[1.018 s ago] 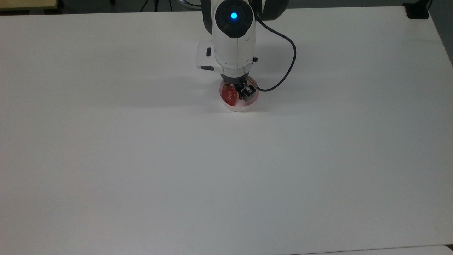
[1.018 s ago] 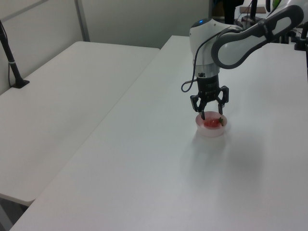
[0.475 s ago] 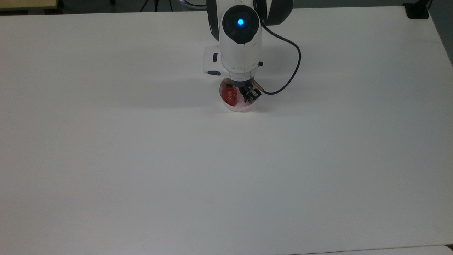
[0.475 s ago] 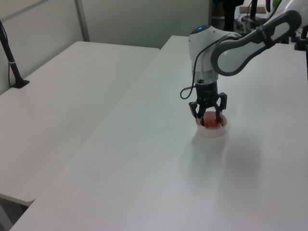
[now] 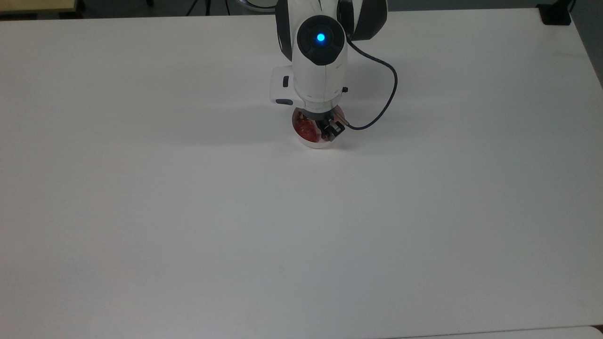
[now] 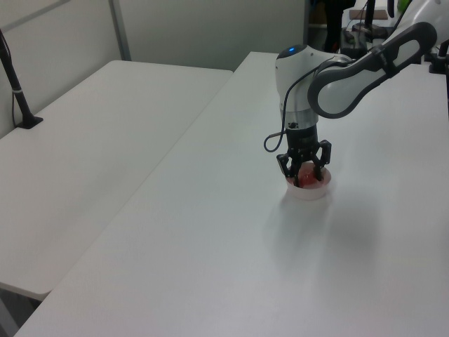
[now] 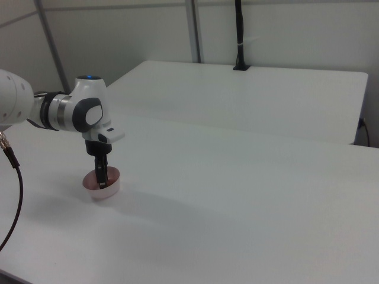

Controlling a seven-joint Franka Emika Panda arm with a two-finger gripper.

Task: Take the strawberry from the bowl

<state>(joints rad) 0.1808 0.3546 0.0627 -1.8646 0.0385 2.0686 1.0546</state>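
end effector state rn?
End effector: open, fingers down inside the bowl on either side of the strawberry, not closed on it yet.

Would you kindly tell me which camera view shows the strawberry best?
The top view: the strawberry lies red in the bowl, partly under the tool. The left view gives a small red patch between the fingers; the right view leaves it hard to tell.

On the white table, the pale pink bowl sits well in from the near edge, toward the right view's left side. The arm's gripper points straight down, its dark fingers dipping inside the bowl's rim.
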